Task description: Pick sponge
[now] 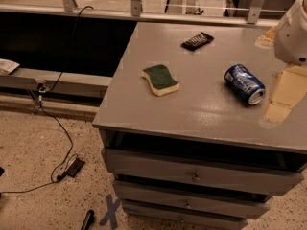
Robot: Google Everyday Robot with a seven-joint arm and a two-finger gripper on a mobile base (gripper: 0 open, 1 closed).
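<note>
The sponge (160, 79) has a dark green top over pale yellow foam and wavy edges. It lies flat on the grey cabinet top (192, 114), left of centre. My gripper (284, 96) shows as a pale beige part under the white arm housing (293, 31) at the right edge. It is above the cabinet top, well to the right of the sponge and beyond the can. It holds nothing that I can see.
A blue soda can (244, 84) lies on its side between the sponge and the gripper. A dark snack packet (197, 41) lies at the back. The cabinet has drawers (195, 176) below. Cables (62, 128) and a small black box (75, 166) lie on the floor at left.
</note>
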